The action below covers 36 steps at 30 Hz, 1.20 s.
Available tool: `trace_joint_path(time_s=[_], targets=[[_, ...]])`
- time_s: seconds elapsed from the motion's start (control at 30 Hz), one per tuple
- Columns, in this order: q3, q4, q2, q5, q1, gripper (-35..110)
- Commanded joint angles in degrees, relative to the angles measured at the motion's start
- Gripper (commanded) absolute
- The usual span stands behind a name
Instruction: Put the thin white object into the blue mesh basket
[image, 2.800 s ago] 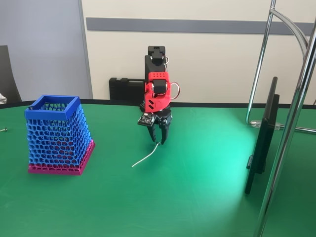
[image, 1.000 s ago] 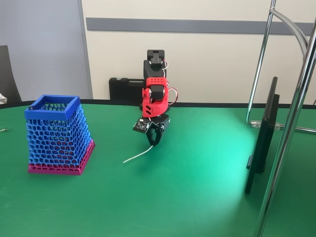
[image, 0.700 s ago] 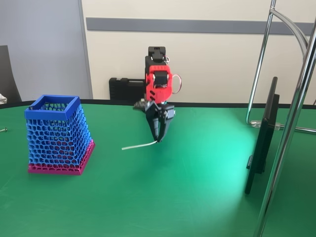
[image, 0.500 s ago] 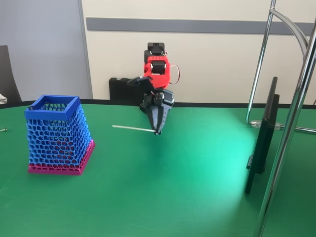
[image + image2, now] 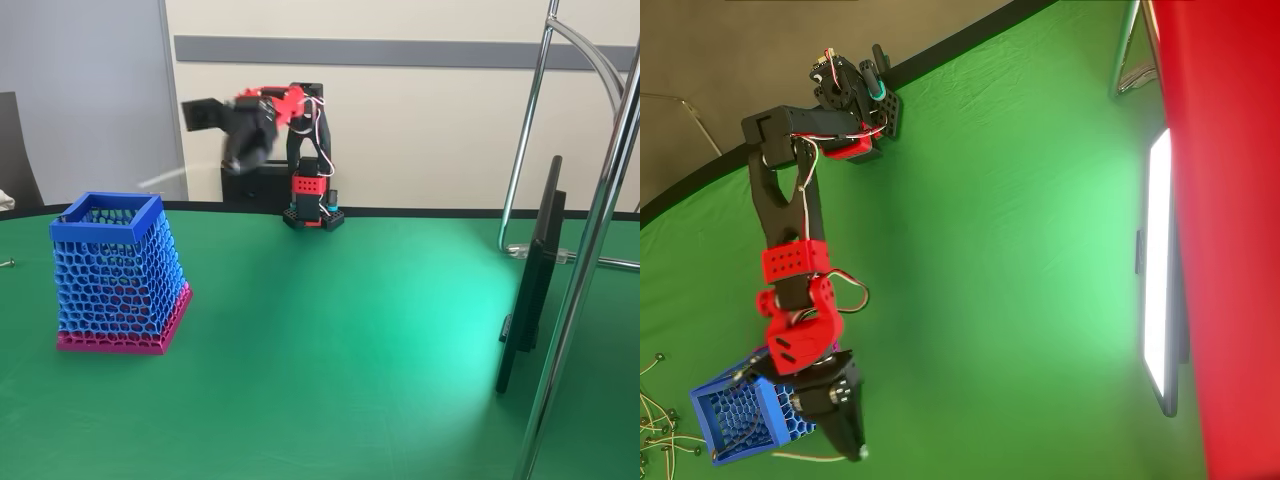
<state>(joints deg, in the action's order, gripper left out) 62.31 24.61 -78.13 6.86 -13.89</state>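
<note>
**Inspector:** At the left of the fixed view, what stands on the table?

**Assistant:** The blue mesh basket (image 5: 115, 272) stands upright on the green table (image 5: 350, 380), magenta base band at the bottom, open mouth upward. In the wrist view the basket (image 5: 740, 420) sits near the lower left corner, and 1 edge of it is covered by the arm.

**Inspector:** Moving right, where is the thin white object?

**Assistant:** The thin white object (image 5: 165, 178) shows as a faint pale streak in the air, above the basket's rim and a little toward its right side, clear of the table. It is blurred, so its head cannot be made out. In the wrist view the strip (image 5: 805, 457) runs from the fingertips leftward, just beside the basket's lower edge.

**Inspector:** And the gripper?

**Assistant:** The gripper (image 5: 235, 160) is raised and reaches leftward from the arm's base (image 5: 312, 205), which stands at the table's far edge. It is blurred in the fixed view. In the wrist view the gripper (image 5: 855, 450) has its 2 fingers drawn close together, pinching the strip's end.

**Inspector:** Anything at the right?

**Assistant:** A dark flat panel (image 5: 530, 280) stands on edge, with chrome tubing (image 5: 590, 250) beside it.
</note>
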Motion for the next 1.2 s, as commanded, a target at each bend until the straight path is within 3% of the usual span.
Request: trace_joint_path(time_s=[0.0, 0.27, 0.5, 0.73, 1.17], targets=[[-7.3, 3.0, 1.1, 8.3, -3.2, 0], [-13.0, 10.0, 3.9, 23.3, -10.3, 0], [-0.1, 2.4, 0.4, 32.7, -15.4, 0], [16.4, -10.1, -7.3, 34.4, -19.4, 8], [36.7, -20.9, -23.3, 30.1, -27.4, 16]])
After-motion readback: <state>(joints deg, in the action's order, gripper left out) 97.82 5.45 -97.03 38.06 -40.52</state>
